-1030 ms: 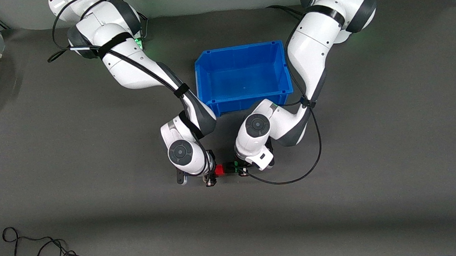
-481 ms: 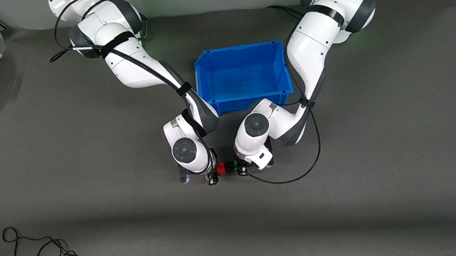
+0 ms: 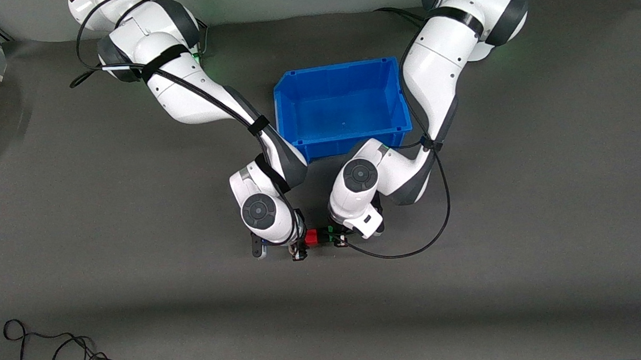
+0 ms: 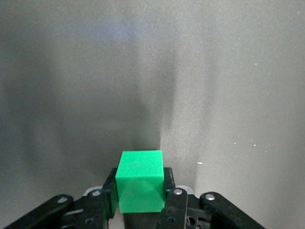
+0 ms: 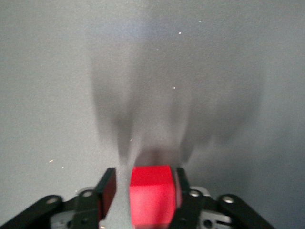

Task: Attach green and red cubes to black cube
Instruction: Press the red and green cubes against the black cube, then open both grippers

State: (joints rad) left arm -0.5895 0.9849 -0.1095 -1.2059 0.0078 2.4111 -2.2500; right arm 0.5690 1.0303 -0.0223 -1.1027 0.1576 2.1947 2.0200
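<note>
The red cube point(image 3: 311, 236), black cube point(image 3: 322, 237) and green cube point(image 3: 330, 234) form a short row above the grey mat, with the black one in the middle and barely showing. My left gripper point(image 3: 339, 239) is shut on the green cube point(image 4: 140, 181), with a finger point(image 4: 167, 188) pressed against each side. My right gripper point(image 3: 300, 247) stands open around the red cube point(image 5: 151, 198). One finger point(image 5: 106, 190) is clear of the cube and the other lies against it. The right wrist view hides the black cube.
A blue bin point(image 3: 293, 101) stands farther from the front camera, between the two forearms. A black cable point(image 3: 413, 246) loops from the left arm down onto the mat. Loose cable point(image 3: 58, 352) lies near the front edge at the right arm's end.
The right hand has shifted slightly toward the left hand, carrying the red cube up against the row. Its jaws have since spread apart. The left arm has stayed in place.
</note>
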